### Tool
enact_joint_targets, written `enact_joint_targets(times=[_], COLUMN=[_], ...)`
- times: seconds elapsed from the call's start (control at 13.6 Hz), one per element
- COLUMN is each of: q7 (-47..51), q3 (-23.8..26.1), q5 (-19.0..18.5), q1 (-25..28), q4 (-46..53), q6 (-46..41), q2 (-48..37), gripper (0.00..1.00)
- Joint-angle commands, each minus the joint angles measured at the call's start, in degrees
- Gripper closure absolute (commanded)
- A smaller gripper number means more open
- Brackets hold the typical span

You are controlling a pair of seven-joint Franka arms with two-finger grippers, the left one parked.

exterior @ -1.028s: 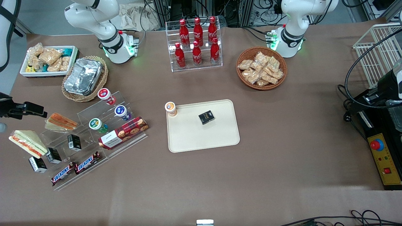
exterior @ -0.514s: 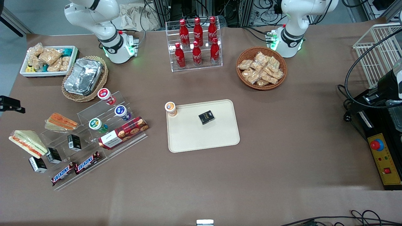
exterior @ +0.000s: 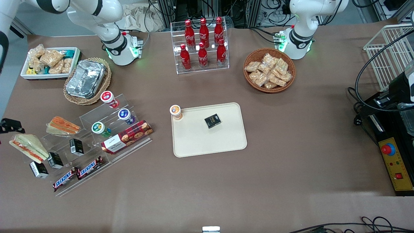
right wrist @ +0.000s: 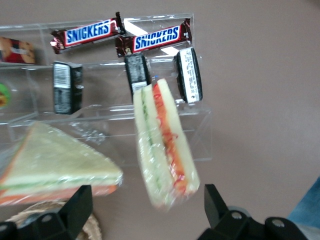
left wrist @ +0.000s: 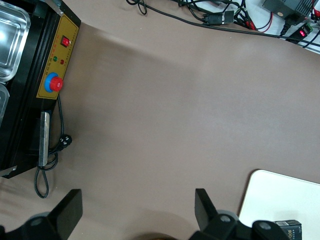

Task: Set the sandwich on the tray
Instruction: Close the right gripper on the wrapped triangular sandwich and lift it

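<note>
The sandwich (exterior: 28,147) is a clear-wrapped pale wedge with a thin orange-red stripe. It lies at the working arm's end of the table, on the edge of the acrylic stand (exterior: 97,142). In the right wrist view the sandwich (right wrist: 162,145) stands on edge between my spread fingers. My gripper (exterior: 11,125) hangs well above it, open and holding nothing, and the wrist view shows the same gripper (right wrist: 148,210) with a wide gap. The cream tray (exterior: 207,142) lies mid-table, with a small black box (exterior: 212,120) on it and an orange-lidded cup (exterior: 175,111) at one corner.
A second wedge sandwich with a broad orange face (exterior: 63,126) sits on the stand, farther from the camera. Small black boxes (exterior: 38,169) and Snickers bars (exterior: 77,173) lie close by. A foil container in a wicker basket (exterior: 86,79) and a white snack bin (exterior: 50,63) stand farther back.
My gripper has drawn back toward the table's edge and then come nearer to the front camera, ending over the sandwich. The sandwich and tray have not moved.
</note>
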Motion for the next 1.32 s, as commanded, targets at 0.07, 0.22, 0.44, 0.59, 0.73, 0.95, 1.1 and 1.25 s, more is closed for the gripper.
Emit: enact_joint_targets(times=[0.07,0.22,0.44,0.59,0.73,0.95,1.1,1.25], q7=[-5.1,-7.7,-8.8,-8.8,-8.7,-8.4,-8.8,-8.4], q3=[0.2,0.3,0.7,0.7,0.7,0.6,0.6,0.5], q5=[4.6,4.8,5.9,6.3,6.7,6.5,6.1,5.5], q1=[-2.0,-1.9,-3.1,-3.2,-2.9,-2.0,-0.6,2.6], q4=[1.4,1.4,1.3,1.3,1.1,1.1,1.3,1.6], q6=[2.2,4.4,5.8,5.9,5.8,5.2,4.5,-0.1], q2=[4.5,5.8,7.8,8.7,8.8,8.3,6.4,2.1], gripper=[0.01,0.01,0.01,0.05,0.43,1.0,1.0,1.0])
